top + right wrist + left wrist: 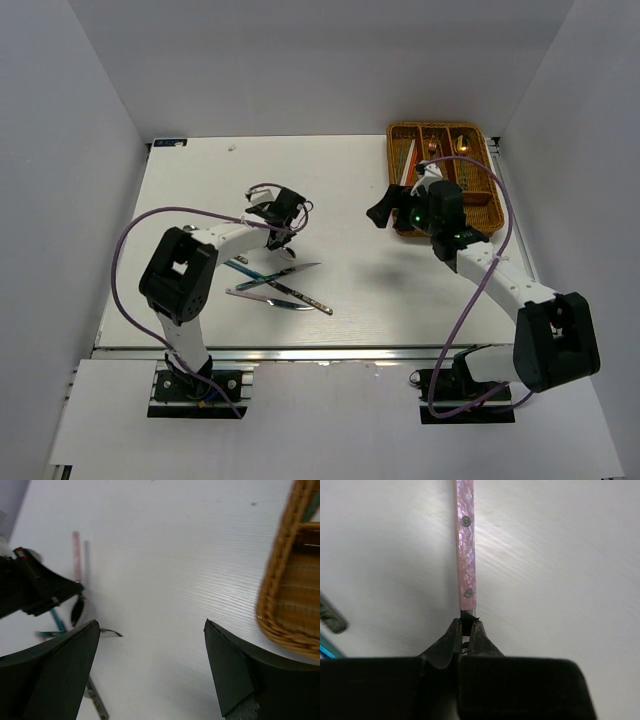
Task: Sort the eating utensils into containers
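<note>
- Closest in: left gripper [466,630], black jaws pinched shut on the metal neck of the pink-handled utensil [465,555]. The utensil has a slim flat pearlescent handle with two small rivets and points straight away from the wrist camera.
- Right wrist view shows the same pink handle beyond the left gripper, with a grey shadow strip just beside it and a dark oval bowl on the near side of the jaws. Can't tell whether it touches the white table [350,200] or sits just off it.
- From above, the left gripper is left of table centre, with its arm bent in from the base at the near edge.
- On the table just nearer than the left gripper: loose utensils [285,285], a few slim metal pieces crossing one another. One has a teal handle, one a dark riveted handle. Exact types are too small to call.
- Other side: right gripper [150,630], jaws spread wide, gripping nothing, over the table top.
- Brown woven wicker tray [440,126]: rectangular, at the far right corner of the table. The right gripper is just beside its near left corner, outside the rim.
- The wicker tray has several utensils in its slots, including something gold-toned toward the right. The right wrist covers the near end, so can't say which slot holds what.
- Purple cable loops along each arm.
</note>
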Robot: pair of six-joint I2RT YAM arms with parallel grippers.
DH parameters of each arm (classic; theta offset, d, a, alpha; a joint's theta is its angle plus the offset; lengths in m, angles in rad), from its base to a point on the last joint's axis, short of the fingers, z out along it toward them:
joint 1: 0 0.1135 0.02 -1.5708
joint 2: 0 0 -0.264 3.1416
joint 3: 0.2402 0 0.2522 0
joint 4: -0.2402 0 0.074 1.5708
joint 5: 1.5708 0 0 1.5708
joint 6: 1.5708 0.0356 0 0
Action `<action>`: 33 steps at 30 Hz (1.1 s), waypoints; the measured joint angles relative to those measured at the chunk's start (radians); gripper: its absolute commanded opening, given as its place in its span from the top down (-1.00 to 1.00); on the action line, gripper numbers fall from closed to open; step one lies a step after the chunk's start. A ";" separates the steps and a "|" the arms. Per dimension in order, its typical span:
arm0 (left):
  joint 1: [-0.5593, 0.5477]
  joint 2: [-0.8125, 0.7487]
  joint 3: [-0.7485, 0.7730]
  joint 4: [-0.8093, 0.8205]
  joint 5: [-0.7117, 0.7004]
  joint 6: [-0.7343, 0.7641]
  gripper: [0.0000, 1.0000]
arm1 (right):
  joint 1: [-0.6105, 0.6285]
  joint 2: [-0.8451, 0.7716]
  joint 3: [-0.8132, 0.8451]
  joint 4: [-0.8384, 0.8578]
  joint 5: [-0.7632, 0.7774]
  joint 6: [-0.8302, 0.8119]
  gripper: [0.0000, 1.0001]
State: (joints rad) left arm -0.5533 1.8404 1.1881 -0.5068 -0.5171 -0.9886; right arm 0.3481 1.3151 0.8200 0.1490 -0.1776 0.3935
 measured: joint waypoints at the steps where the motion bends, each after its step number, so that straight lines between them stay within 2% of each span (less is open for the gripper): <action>1: -0.016 -0.026 -0.015 0.050 0.016 0.043 1.00 | 0.000 0.016 0.000 0.032 -0.041 0.026 -0.79; 7: -0.072 -0.208 -0.144 0.353 0.230 0.204 1.00 | -0.001 0.173 0.072 0.176 -0.222 0.197 -0.73; 11: -0.073 -0.240 -0.214 0.544 0.424 0.249 1.00 | -0.001 0.299 0.171 0.223 -0.301 0.279 -0.67; 16: -0.091 -0.240 -0.250 0.646 0.624 0.278 1.00 | 0.002 0.362 0.196 0.249 -0.365 0.319 -0.65; 20: -0.108 -0.240 -0.251 0.701 0.713 0.287 1.00 | 0.016 0.397 0.224 0.241 -0.384 0.324 -0.61; 21: -0.112 -0.240 -0.251 0.712 0.729 0.289 1.00 | 0.021 0.406 0.234 0.237 -0.384 0.322 -0.53; 23: -0.117 -0.240 -0.257 0.734 0.756 0.290 1.00 | 0.031 0.423 0.255 0.233 -0.389 0.321 -0.12; 24: -0.118 -0.240 -0.260 0.742 0.769 0.289 1.00 | 0.035 0.431 0.262 0.235 -0.395 0.319 0.59; 25: -0.118 -0.240 -0.261 0.745 0.779 0.289 1.00 | 0.038 0.440 0.266 0.240 -0.403 0.319 1.00; 26: -0.118 -0.240 -0.262 0.745 0.784 0.289 0.92 | 0.041 0.447 0.265 0.246 -0.411 0.351 1.00; 27: -0.119 -0.239 -0.263 0.742 0.784 0.288 0.65 | 0.042 0.452 0.267 0.259 -0.426 0.366 1.00; 28: -0.120 -0.238 -0.263 0.739 0.782 0.290 0.28 | 0.045 0.453 0.267 0.259 -0.427 0.363 1.00; 29: -0.120 -0.238 -0.263 0.735 0.774 0.287 -0.15 | 0.045 0.453 0.267 0.257 -0.427 0.366 1.00; 30: -0.121 -0.238 -0.262 0.733 0.763 0.294 -0.92 | 0.043 0.453 0.268 0.249 -0.427 0.352 1.00; 33: -0.121 -0.238 -0.235 0.673 0.703 0.294 -0.96 | 0.010 0.456 0.314 0.158 -0.427 0.293 1.00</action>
State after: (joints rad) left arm -0.6743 1.6028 0.9535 0.1658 0.1860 -0.6949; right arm 0.3584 1.7714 1.1343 0.3069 -0.6048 0.6861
